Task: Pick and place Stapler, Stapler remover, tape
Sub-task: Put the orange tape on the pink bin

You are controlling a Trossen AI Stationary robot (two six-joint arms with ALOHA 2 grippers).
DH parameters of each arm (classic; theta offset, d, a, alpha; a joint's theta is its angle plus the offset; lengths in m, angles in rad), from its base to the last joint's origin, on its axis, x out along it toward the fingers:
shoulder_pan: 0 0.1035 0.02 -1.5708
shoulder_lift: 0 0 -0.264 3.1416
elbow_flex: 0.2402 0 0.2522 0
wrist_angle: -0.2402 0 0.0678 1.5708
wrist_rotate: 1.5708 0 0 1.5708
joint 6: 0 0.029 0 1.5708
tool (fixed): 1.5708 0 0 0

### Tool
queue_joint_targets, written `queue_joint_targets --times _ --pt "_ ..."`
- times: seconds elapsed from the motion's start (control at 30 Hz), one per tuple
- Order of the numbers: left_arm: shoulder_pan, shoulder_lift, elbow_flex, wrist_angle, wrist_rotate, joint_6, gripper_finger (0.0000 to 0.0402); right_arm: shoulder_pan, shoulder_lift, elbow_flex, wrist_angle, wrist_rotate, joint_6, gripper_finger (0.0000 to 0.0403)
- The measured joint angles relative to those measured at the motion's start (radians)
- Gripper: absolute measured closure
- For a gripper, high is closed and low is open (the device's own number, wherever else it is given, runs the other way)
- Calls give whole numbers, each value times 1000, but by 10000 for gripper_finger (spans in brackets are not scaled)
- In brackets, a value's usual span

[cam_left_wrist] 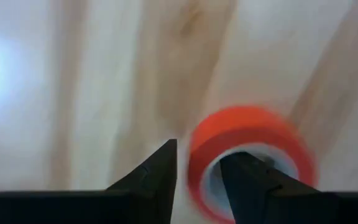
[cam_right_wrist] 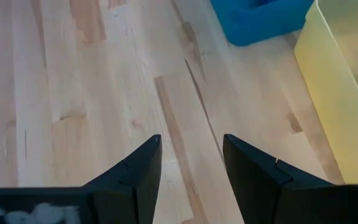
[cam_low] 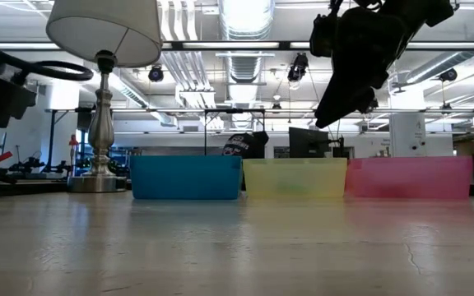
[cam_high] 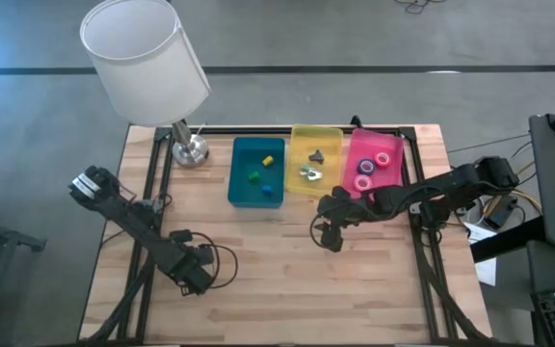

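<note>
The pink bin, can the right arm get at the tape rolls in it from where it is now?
Probably yes. The right pincer hangs open and empty above bare wood just in front of the bins, the pink bin has an open top, and nothing stands between it and the tape rolls.

Three bins, one lamp, three tape rolls in the pink bin, one red roll.

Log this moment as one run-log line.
left tool: part open around red tape wall, low near table front | right tool: open, empty, above table by yellow bin | pink bin: three tapes
</note>
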Motion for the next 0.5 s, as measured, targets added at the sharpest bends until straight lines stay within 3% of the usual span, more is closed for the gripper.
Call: queue_joint_targets --times 0.13,0.27,0.4,0.5 --pt "7 -1 -28 114 3 23 296 0 12 0 20 0 18 234" --pt "20 -2 -22 121 -16 25 342 0 60 0 91 0 4 234" --pt "40 -2 17 129 -139 22 360 0 130 1 246 -24 -73 242" --pt "53 -2 62 146 -301 32 360 -1 180 16 355 -134 -108 253"
